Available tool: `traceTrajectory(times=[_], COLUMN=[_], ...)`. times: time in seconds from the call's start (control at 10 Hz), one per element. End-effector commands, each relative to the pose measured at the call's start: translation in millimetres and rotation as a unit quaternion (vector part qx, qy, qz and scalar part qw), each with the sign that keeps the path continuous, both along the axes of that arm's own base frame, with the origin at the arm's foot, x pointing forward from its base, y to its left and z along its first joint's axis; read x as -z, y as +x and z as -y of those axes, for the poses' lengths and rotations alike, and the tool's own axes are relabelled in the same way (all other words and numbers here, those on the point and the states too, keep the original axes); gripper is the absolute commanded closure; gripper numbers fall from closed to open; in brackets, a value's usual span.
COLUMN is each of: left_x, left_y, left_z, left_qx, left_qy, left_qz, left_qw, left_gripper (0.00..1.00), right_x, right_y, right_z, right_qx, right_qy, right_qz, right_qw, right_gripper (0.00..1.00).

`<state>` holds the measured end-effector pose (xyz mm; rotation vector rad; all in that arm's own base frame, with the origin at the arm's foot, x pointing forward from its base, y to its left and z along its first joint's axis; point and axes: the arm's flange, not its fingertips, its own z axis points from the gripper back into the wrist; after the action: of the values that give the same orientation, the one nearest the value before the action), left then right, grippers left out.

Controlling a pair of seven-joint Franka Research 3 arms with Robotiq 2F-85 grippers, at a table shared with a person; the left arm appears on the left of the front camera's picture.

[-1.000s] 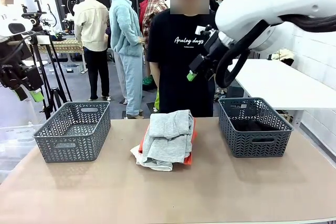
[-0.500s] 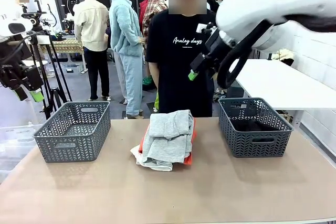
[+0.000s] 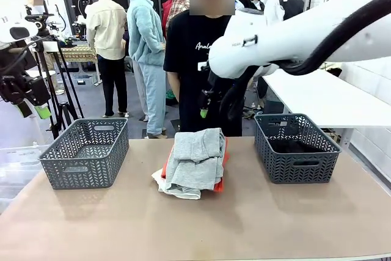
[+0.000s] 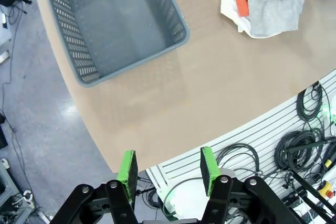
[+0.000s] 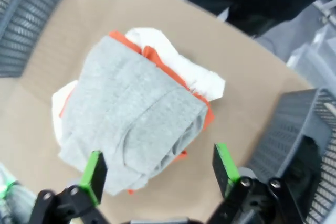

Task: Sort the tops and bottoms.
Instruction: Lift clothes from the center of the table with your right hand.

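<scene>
Front view, going left to right: the left hand [image 3: 34, 110] hangs out past the tabletop's [image 3: 122, 224] edge, fingers apart and empty, probably parked out of the way. Next is the left basket [image 3: 84, 151], with nothing in it. Mid-tabletop sits the pile: grey top [image 3: 197, 157] over the orange top [image 3: 224, 151], with the white top [image 3: 177, 191] at the bottom. The right hand [image 3: 206, 105] hovers above it, spread wide and holding nothing; I'd guess it's lining up on the grey one. The right basket [image 3: 296, 148] has something dark inside.
</scene>
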<state>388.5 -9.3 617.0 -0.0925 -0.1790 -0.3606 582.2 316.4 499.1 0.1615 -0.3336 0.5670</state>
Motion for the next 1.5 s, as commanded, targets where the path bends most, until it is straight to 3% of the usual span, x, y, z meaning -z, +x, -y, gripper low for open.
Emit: traceTrajectory(times=[0.0, 0.3, 0.9, 1.4], left_x=[0, 0, 0, 0], left_y=[-2, -2, -2, -2], left_z=[0, 0, 0, 0], left_qx=[-0.001, -0.001, -0.001, -0.001], left_qy=[0.005, 0.005, 0.005, 0.005], left_qz=[-0.002, -0.002, -0.002, -0.002], left_qw=[1.000, 1.000, 1.000, 1.000], left_gripper=[0.36, 0.36, 0.36, 0.36], right_x=[-4, 19, 60, 86], right_y=[18, 35, 53, 61], right_z=[-24, -42, -71, -76], right_qx=[-0.005, -0.027, -0.061, -0.067], right_qy=[-0.023, -0.033, -0.142, -0.165], right_qz=[-0.043, -0.092, -0.084, -0.138], right_qw=[0.999, 0.995, 0.984, 0.974], right_gripper=[0.00, 0.00, 0.00, 0.00])
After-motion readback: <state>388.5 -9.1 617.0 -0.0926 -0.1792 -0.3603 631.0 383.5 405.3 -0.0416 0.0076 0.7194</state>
